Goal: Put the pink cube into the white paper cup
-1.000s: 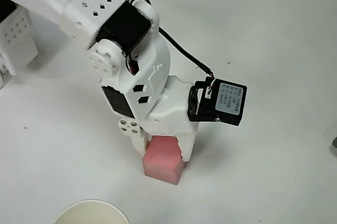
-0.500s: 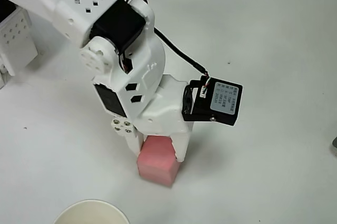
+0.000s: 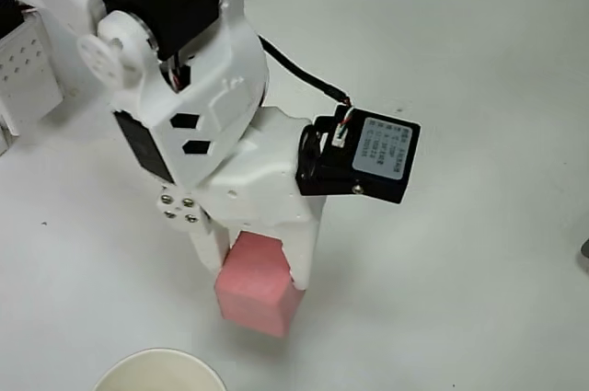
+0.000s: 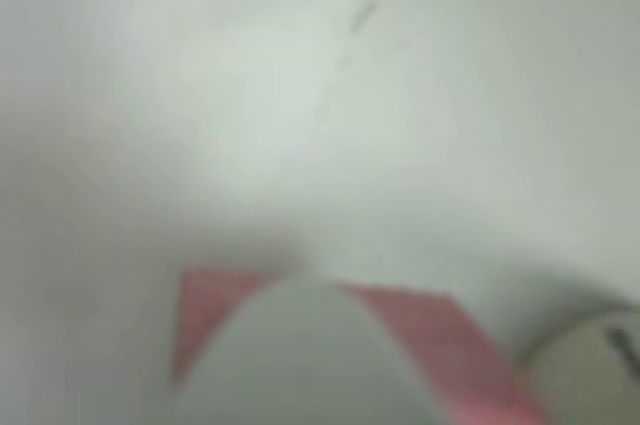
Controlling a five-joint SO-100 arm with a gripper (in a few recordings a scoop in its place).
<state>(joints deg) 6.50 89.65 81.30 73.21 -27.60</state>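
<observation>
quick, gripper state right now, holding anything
Gripper: closed on the pink cube, one finger on each side of it, above the white table near the white paper cup.

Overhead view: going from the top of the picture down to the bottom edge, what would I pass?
White robot arm with black motor blocks → black boxy camera module with a grey label → small salmon-pink foam cube held between the white fingers → round off-white paper cup's rim.
</observation>
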